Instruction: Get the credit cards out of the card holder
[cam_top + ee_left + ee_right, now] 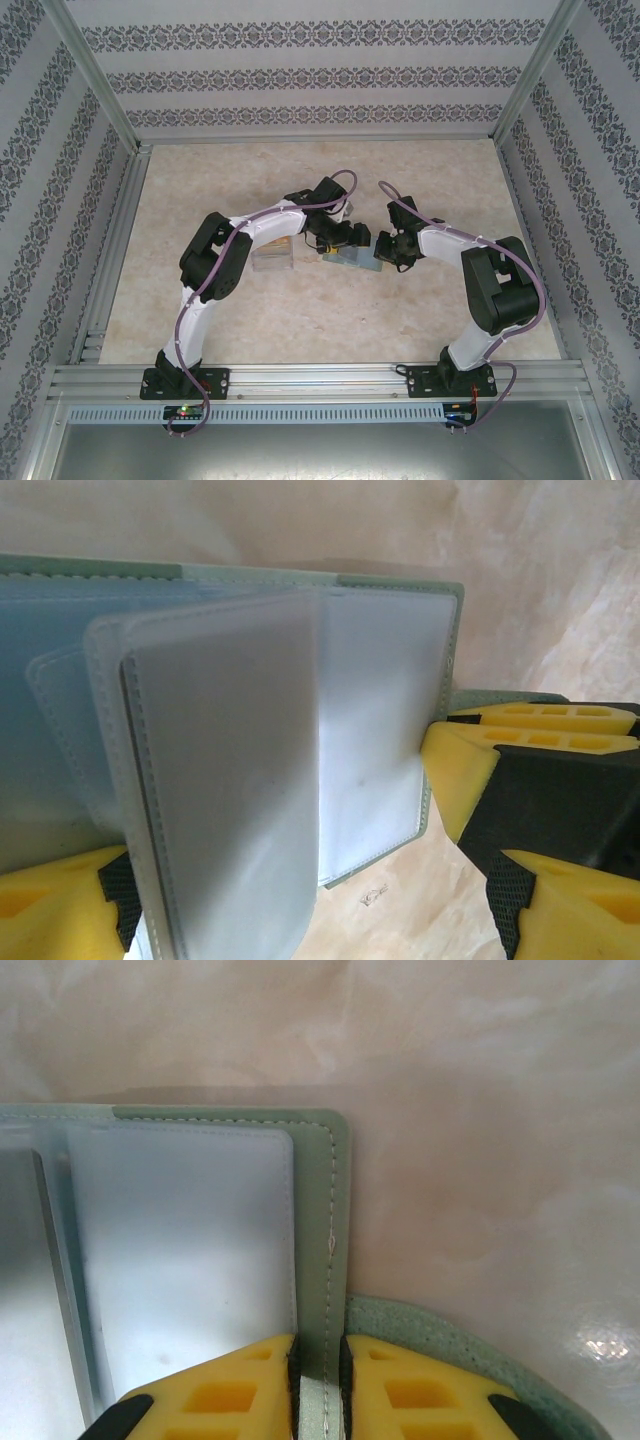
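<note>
The grey-green card holder [390,590] lies open on the table, its frosted clear sleeves [230,780] fanned up. My left gripper [310,905] is open just above it. Its yellow fingers [50,905] stand wide apart on either side of the raised sleeves without pinching them. My right gripper [318,1345] is shut on the holder's stitched green edge [335,1210]. It also appears in the left wrist view, where the right gripper [445,735] clamps the holder's far border. From above, both grippers meet over the card holder [352,262] at mid-table. The credit cards are hidden or out of view.
A clear plastic box [272,258] sits just left of the holder, under the left forearm. Patterned walls and aluminium rails [110,250] close in the beige table on three sides.
</note>
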Controlling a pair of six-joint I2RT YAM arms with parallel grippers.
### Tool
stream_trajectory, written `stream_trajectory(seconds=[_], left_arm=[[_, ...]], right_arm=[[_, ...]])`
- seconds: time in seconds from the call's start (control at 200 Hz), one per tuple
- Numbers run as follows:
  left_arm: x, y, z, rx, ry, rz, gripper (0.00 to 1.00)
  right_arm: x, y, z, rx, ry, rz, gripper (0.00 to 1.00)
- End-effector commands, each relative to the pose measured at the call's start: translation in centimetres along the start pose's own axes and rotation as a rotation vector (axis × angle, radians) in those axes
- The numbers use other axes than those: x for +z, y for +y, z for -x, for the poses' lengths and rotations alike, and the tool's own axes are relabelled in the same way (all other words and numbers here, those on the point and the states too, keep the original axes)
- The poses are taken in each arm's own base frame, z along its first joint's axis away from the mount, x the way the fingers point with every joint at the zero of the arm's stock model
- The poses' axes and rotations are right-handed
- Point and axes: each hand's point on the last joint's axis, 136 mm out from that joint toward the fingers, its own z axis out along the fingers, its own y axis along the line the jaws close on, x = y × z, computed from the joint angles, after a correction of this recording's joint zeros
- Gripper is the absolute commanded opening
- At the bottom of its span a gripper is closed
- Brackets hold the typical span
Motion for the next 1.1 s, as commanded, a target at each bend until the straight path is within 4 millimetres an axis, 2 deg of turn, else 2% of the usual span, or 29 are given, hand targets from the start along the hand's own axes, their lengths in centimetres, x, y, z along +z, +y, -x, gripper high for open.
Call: stream_trajectory(seconds=[0.0,0.275,0.41,0.55,0.71,0.874,1.094], left_arm=[[0.3,-1.0,-0.4,0.011,0.018,-0.023,0.9],[-3.0,-4.6,1.2,0.058,-0.05,-0.08,0.9],[-3.9,-6.1,1.4,0.08,-0.059,-0.116,0.91],[-3.4,-6.7,1.1,0.082,-0.038,-0.145,0.91],[-2.4,-8.7,0.1,0.116,0.013,-0.214,0.91],[-1.6,-8.2,-0.5,0.113,0.039,-0.207,0.91],[-1.7,-9.6,-0.9,0.14,0.059,-0.267,0.91]], right_arm=[[1.3,-0.7,-1.8,0.01,0.066,-0.027,0.21],[1.3,-0.7,-1.9,0.01,0.065,-0.025,0.21],[1.3,-0.7,-1.9,0.011,0.068,-0.028,0.21],[1.3,-0.7,-1.9,0.014,0.065,-0.027,0.21],[1.2,-0.7,-1.8,0.022,0.059,-0.023,0.21],[1.0,-0.7,-1.6,0.024,0.053,-0.022,0.22],[1.0,-0.7,-1.5,0.032,0.049,-0.021,0.22]])
